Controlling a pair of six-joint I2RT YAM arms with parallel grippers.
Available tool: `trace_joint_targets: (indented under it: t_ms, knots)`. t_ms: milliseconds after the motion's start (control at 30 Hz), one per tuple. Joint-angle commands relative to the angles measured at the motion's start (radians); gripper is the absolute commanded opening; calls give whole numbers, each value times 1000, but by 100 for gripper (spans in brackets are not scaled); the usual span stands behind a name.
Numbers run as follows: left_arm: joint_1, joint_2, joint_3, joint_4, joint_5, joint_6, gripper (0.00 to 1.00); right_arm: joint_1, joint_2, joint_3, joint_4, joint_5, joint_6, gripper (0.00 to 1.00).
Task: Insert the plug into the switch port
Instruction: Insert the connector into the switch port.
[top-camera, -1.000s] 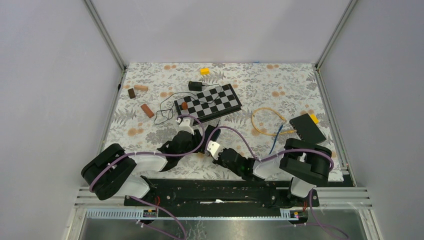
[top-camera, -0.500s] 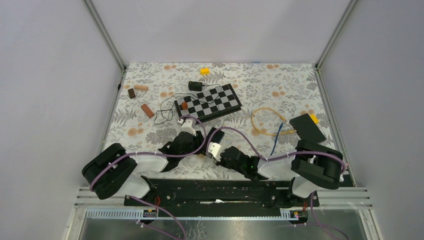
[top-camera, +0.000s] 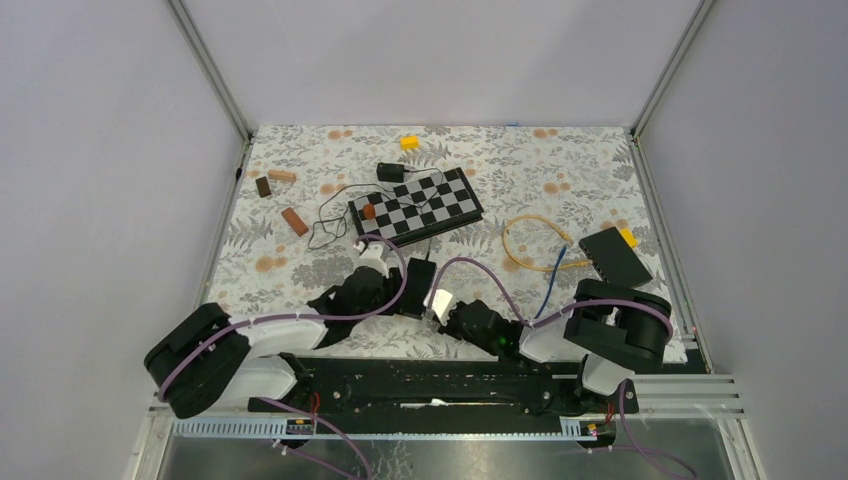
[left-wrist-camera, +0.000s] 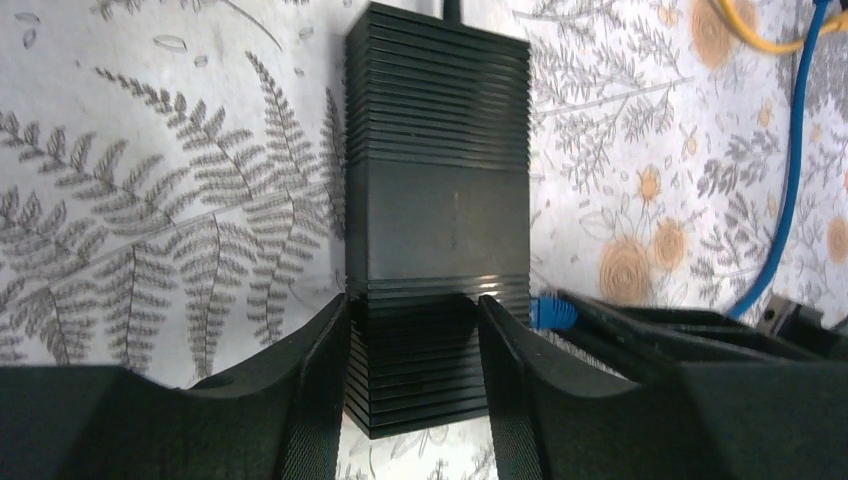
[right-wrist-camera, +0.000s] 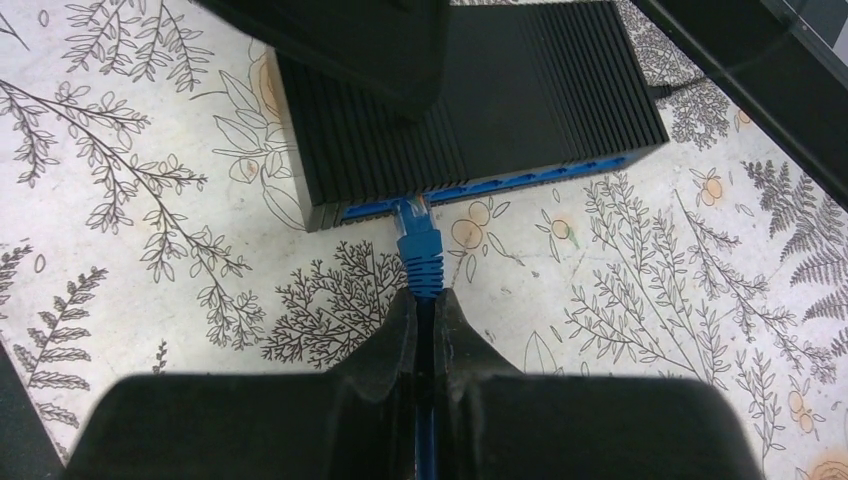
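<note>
Plug (right-wrist-camera: 421, 248) pinched in right fingers (right-wrist-camera: 393, 332), tip at port of switch (right-wrist-camera: 510, 90) — left fingers (left-wrist-camera: 318, 372) open over its top.

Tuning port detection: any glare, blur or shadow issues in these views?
Right wrist: plug and switch ports sharp, evenly lit; right end effector dark up close. Left wrist: faint sheen on switch top. Top external: even light, plug too small to resolve.

Plain pale-grey walls (top-camera: 430, 55) enclosed the tabletop (top-camera: 570, 165) on three sides, met by aluminium corner posts (top-camera: 208, 65). White cloth (top-camera: 310, 150) with grey ferns and orange blossoms covered it.
</note>
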Motion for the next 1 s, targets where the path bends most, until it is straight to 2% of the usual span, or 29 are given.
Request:
trace_joint_targets:
  t_ms: [0,133,267,433,567,733,833,967]
  knots:
    - [-109,-52,-13,-165,379,-65,49,1,8,36,233,-156,19,0]
    - [-83,-65,23,-231,335,-46,60,1,-10,76,86,-274,-25,0]
    - [2,-117,71,-311,265,-22,80,1,-25,86,-26,-394,-60,0]
    - [139,-162,145,-435,186,38,88,2,-22,97,-86,-451,-64,1]
    - [223,-217,188,-508,125,34,90,3,-6,126,-88,-459,-34,11]
    - [256,-275,241,-585,27,29,93,1,-51,146,-106,-402,15,32]
    - [269,-269,272,-598,20,47,93,-5,-103,170,-200,-377,32,42]
    - [278,-246,304,-602,19,73,93,-39,-202,178,-305,-320,111,48]
